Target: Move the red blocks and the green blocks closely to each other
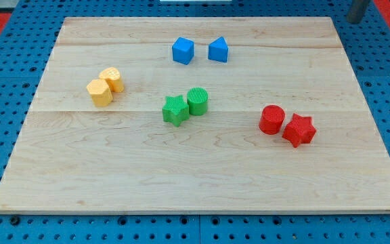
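A red cylinder point(271, 119) and a red star block point(298, 130) touch each other at the view's right on the wooden board point(195, 183). A green star block point(175, 110) and a green cylinder point(198, 101) touch each other near the board's middle. A wide gap separates the green pair from the red pair. The dark rod point(357, 11) shows only at the view's top right corner, beyond the board's edge. My tip point(355, 21) is far from all blocks, up and right of the red pair.
A blue cube point(183, 51) and a blue wedge-like block point(218, 50) sit near the board's top middle. Two yellow blocks point(105, 87) touch each other at the left. Blue pegboard point(5, 102) surrounds the board.
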Motion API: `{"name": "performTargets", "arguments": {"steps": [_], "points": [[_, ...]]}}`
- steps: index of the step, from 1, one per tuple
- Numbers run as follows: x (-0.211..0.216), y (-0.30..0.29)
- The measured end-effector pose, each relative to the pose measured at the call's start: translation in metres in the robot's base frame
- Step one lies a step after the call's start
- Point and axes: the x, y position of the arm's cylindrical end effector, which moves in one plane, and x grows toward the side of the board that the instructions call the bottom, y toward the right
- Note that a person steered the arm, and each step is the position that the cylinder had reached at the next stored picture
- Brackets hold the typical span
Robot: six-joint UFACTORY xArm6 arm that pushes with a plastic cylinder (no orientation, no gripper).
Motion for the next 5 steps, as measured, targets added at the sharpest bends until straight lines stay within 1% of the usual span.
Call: {"name": "performTargets", "arguments": {"steps": [1,2,3,4,5], "points": [[0.002,0.000],[0.042,-0.078],[0.097,-0.144],[0.186,-0.116],[0.252,-0.077]]}}
